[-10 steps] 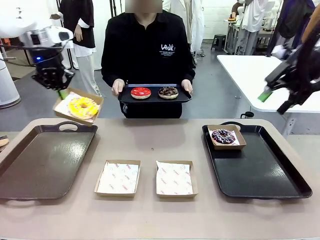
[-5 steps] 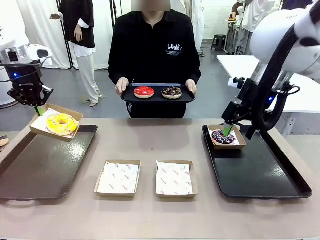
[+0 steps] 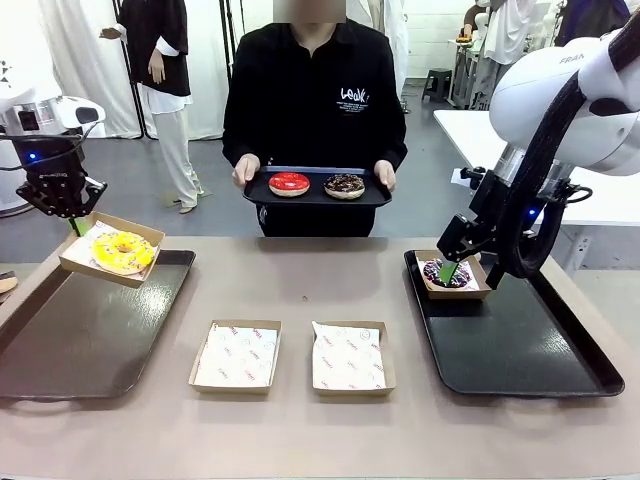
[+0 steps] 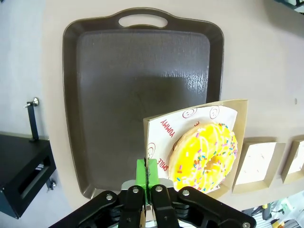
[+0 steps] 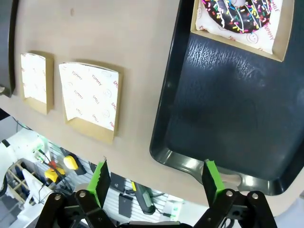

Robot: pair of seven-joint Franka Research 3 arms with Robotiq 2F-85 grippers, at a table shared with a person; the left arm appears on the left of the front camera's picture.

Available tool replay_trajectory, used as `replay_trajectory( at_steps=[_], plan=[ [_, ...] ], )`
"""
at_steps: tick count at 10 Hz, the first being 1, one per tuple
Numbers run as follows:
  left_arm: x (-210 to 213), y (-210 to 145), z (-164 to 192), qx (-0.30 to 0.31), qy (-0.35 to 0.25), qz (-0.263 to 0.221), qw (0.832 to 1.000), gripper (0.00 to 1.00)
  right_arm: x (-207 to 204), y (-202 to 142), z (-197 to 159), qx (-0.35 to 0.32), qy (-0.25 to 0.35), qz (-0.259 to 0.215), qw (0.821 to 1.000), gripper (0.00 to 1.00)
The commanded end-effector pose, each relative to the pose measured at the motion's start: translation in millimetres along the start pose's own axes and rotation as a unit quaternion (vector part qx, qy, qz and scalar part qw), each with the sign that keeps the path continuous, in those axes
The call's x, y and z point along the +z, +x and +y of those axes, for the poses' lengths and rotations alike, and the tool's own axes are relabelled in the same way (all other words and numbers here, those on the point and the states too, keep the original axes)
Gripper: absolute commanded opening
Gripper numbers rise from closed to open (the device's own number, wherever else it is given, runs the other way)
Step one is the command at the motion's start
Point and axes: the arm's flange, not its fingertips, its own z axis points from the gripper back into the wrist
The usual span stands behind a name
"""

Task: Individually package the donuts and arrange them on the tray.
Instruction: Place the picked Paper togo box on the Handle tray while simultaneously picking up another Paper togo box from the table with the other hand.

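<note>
Left end effector [image 3: 72,218] pinches box [image 3: 143,233] rim, yellow donut [image 3: 123,252] inside, above left tray [image 3: 60,340]. Two empty boxes [image 3: 237,356] bottom centre. Red donut [image 3: 289,183] and chocolate donut [image 3: 344,185] unboxed on person's tray [image 3: 315,199]. Right end effector [image 5: 156,173] spread high near right tray's left edge, boxed purple donut [image 5: 242,12] on that tray [image 3: 520,350]. Roughly half done.

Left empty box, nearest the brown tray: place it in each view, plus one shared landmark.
Front view: left empty box, lower middle of the table.
Left wrist view: right side, beside the held donut box.
Right wrist view: left edge.
Shared landmark: the second empty box, right next to it.
</note>
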Motion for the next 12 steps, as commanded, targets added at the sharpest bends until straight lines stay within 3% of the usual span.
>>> replay_trajectory(
  at_steps=[1, 6, 9, 12],
  plan=[
    [4, -1, 3, 0.003, 0.000, -0.001, 1.000, 0.01, 1, 1, 1, 0.001, -0.001, 0.001, 1.000, 1.00],
    [4, -1, 3, 0.003, 0.000, -0.001, 1.000, 0.01, 0, 0, 0, 0.000, 0.000, 0.000, 1.000, 1.00],
    [-9, 10, 15, -0.001, -0.004, -0.007, 1.000, 0.01, -29, 5, 47, -0.046, -0.050, -0.032, 0.997, 1.00],
    [-27, 20, 41, -0.002, -0.007, -0.010, 1.000, 0.01, -63, 10, 81, -0.064, -0.103, -0.035, 0.992, 1.00]
  ],
)
